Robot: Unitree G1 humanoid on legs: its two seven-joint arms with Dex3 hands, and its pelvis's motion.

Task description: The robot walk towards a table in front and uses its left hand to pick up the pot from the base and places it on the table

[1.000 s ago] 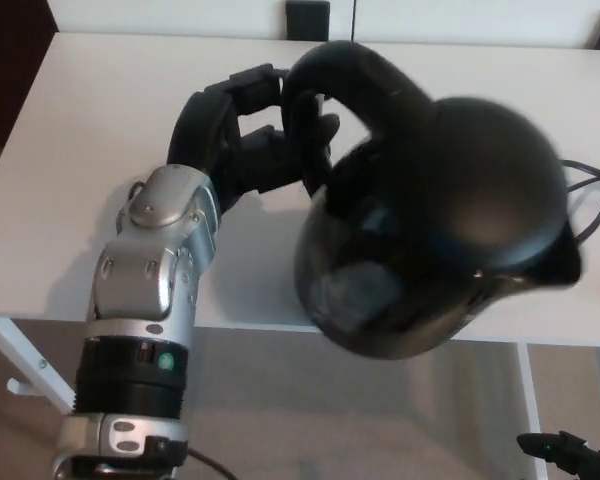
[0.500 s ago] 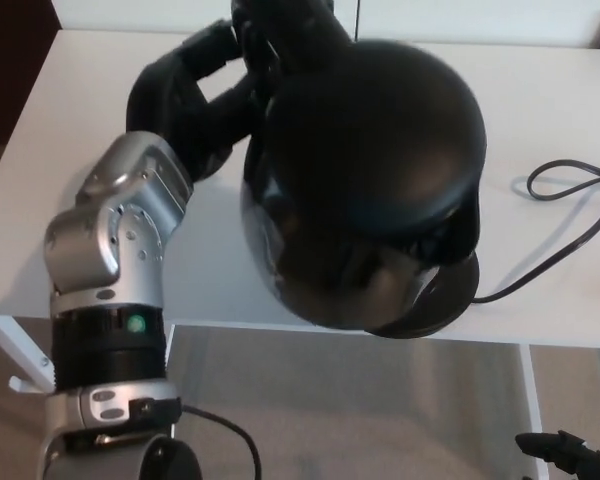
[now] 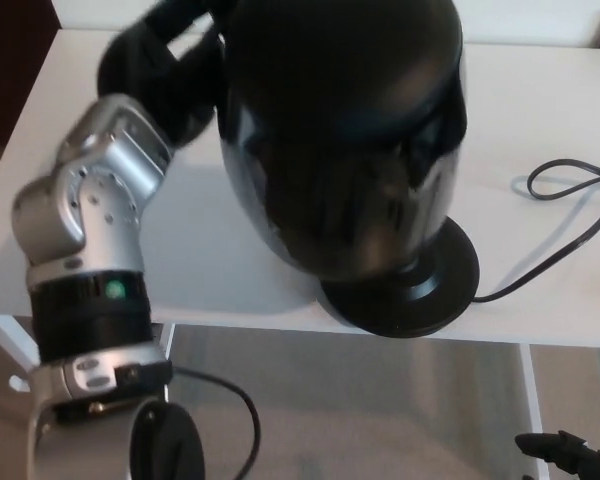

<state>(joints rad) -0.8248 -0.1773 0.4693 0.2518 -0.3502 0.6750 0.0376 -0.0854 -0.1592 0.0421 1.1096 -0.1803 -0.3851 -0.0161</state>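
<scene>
Black against the white top, the left hand (image 3: 165, 60) is closed on the pot (image 3: 340, 140) at its upper left and carries it; the handle itself is hidden behind the body. The pot hangs above and a little left of its round base (image 3: 430, 295), seemingly lifted off it. To do this well, I judge the hand should take the pot sideways over bare table (image 3: 210, 250), hold it level, and lower it upright before letting go. It should stay away from the cord (image 3: 570, 220) and the near edge, where the base sits close. Below lies the floor (image 3: 380, 400). The right hand (image 3: 568, 452) shows low, its state unclear.
</scene>
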